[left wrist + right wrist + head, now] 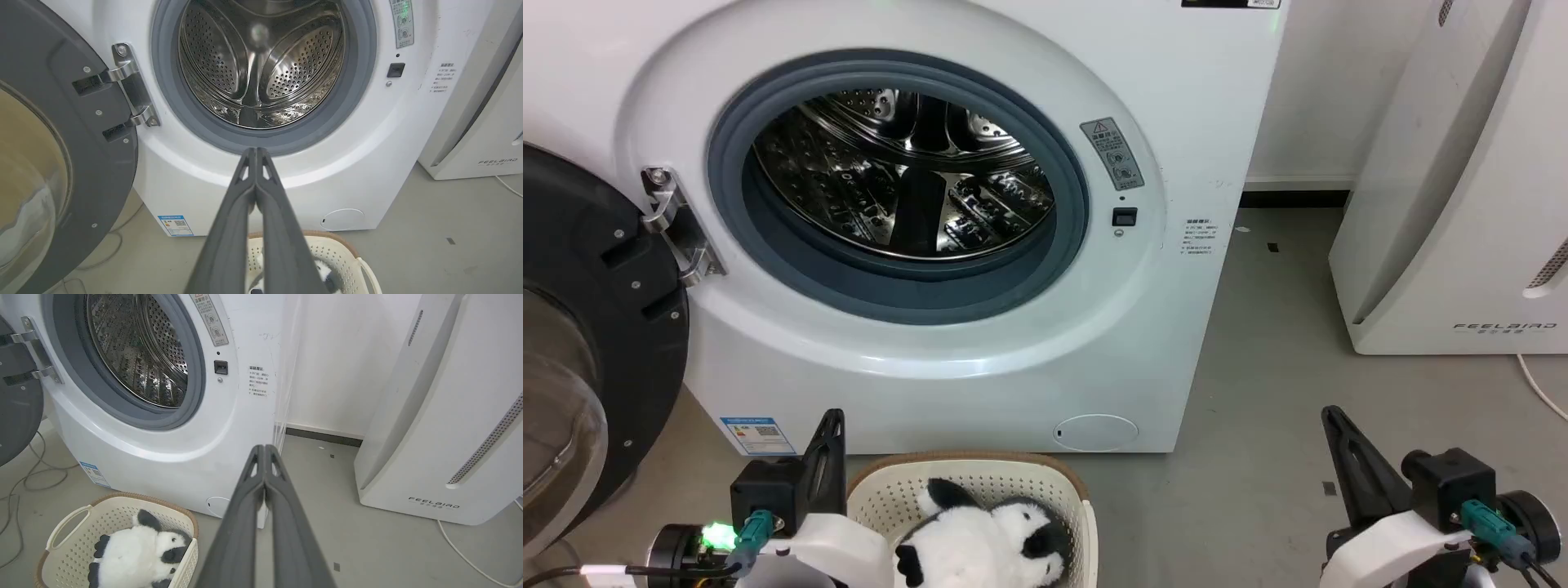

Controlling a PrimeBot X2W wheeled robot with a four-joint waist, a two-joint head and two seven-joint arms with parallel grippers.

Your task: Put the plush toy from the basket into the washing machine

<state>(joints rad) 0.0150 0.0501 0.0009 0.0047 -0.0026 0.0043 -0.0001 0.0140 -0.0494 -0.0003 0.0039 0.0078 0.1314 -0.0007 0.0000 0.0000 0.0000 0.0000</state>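
Door (pixel 572 245) of the washing machine (pixel 1176 122) stands swung wide at the far left, so the grey-ringed porthole and the steel drum (pixel 907 171) are open to the front, with nothing inside that I can see.

Below the porthole, the left arm (pixel 841 543) sits low, just beside the basket's left rim. Its pale forearm crosses the near-left corner of the basket in the head view. Its long dark fingers (pixel 233 228) point up and forward at the lower lip of the porthole. The jaws are pressed flat together along their length and grip nothing.

The basket (pixel 1013 486) rests on the floor (pixel 1258 367), close against the foot of the machine's front. The plush toy (pixel 988 547) lies inside it on its side, white body uppermost, with dark patches at the head end and dark feet at the near-left end.

It looks light, soft and squashy, so it should fold under a grip and pass the porthole easily. The fluffy pile may slide, though, and a flipper alone could pull free. A deep pinch across the thick middle of the body seems safest.

Further right, the right arm (pixel 1388 539) hangs low over bare floor, well apart from the basket. Its fingers (pixel 245 522) aim at the machine's right front corner, and its jaws are likewise closed tight and empty. A slanted white appliance (pixel 1445 204) stands at the far right.
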